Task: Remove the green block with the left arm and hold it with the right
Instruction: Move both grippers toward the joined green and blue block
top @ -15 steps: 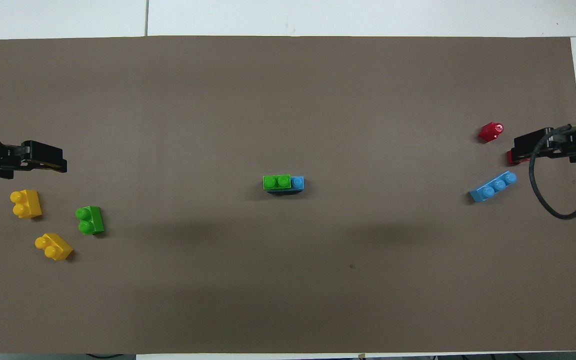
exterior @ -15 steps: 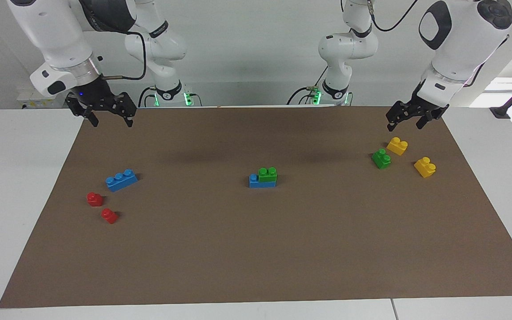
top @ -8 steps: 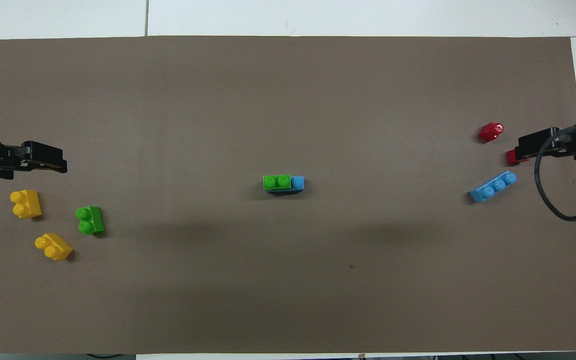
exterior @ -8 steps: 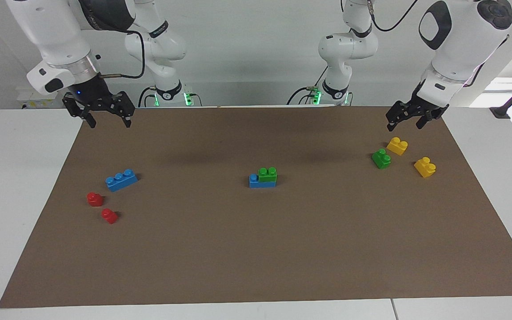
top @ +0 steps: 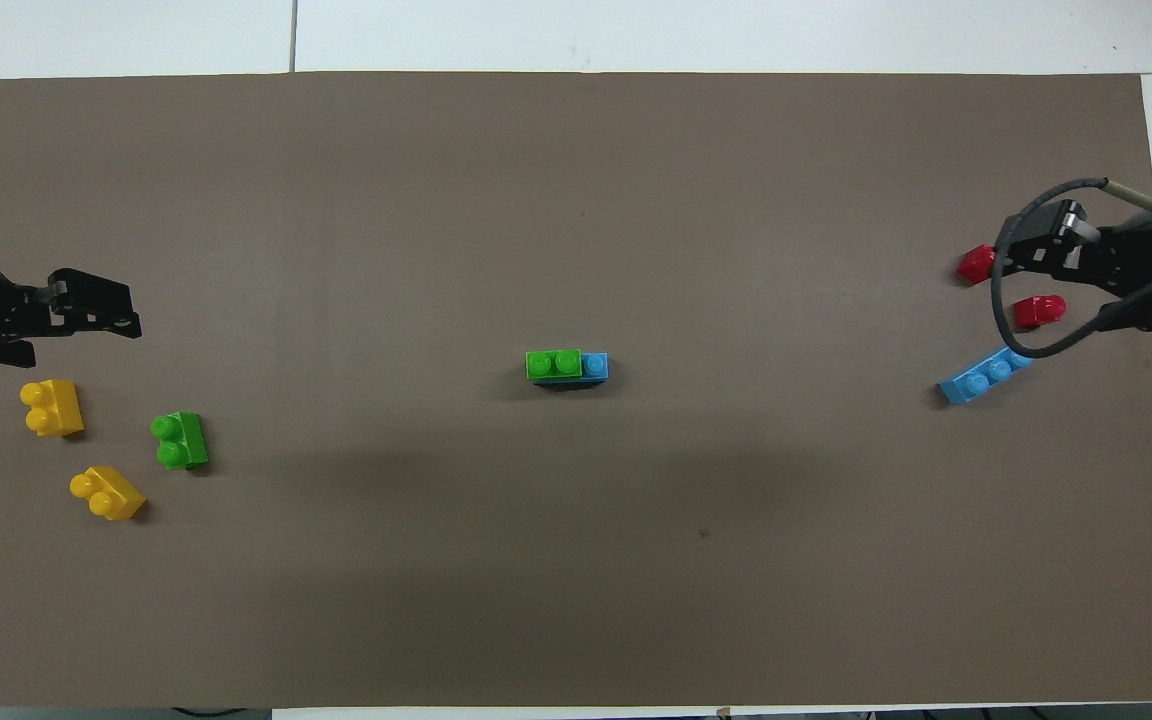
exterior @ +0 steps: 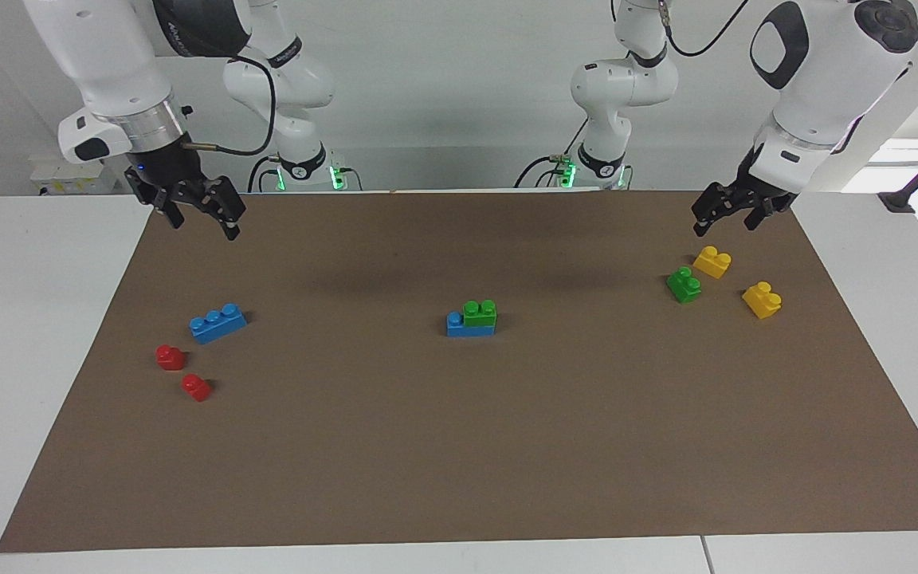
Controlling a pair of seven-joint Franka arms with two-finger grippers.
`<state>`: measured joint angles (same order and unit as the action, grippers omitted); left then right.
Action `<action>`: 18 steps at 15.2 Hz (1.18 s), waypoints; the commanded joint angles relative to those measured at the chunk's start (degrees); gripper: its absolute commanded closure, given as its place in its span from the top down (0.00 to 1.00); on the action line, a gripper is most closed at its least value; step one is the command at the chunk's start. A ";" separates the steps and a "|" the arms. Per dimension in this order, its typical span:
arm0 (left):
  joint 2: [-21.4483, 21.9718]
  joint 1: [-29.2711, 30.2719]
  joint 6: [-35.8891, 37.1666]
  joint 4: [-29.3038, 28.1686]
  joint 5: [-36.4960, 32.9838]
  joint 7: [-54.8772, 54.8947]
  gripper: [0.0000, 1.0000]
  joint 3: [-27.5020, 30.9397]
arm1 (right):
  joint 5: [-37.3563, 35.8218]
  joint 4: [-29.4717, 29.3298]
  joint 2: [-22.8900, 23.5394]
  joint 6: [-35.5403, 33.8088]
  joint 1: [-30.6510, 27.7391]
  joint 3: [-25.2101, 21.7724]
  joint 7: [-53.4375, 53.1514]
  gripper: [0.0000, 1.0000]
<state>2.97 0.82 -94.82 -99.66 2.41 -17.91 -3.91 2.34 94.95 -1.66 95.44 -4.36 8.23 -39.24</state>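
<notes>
- The right gripper point(exterior: 202, 222) is turning and tilting over its own end of the mat point(exterior: 507, 446), jaws spread and empty — a first stir, I judge, toward bracing the blue brick point(exterior: 468, 325).
- The left gripper point(exterior: 728, 217) is hanging almost unmoved, jaws apart, empty, over the yellow bricks point(exterior: 712, 261).
- The green block point(exterior: 480, 312) is sitting pressed onto the blue brick at mid-mat, well apart from both grippers — untouched.
- No readable writing is showing anywhere.
</notes>
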 commanded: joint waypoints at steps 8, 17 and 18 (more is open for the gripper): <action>3.88 -6.88 -7.91 -7.29 3.92 -40.77 1.00 0.22 | 18.81 3.48 1.83 0.80 -0.56 -0.15 -35.72 0.92; 5.82 -14.08 -13.11 -12.83 3.92 -72.50 1.00 0.22 | 34.30 5.76 9.74 7.46 1.98 -0.15 -38.46 0.93; 5.91 -15.48 -13.11 -13.27 3.92 -74.88 1.00 0.22 | 34.65 6.90 9.83 9.13 2.25 -0.15 -38.37 0.93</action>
<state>6.87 -12.10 -106.13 -109.96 5.61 -86.97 -4.48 35.12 99.46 8.56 101.26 -3.33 7.93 -76.55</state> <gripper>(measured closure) 0.000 0.070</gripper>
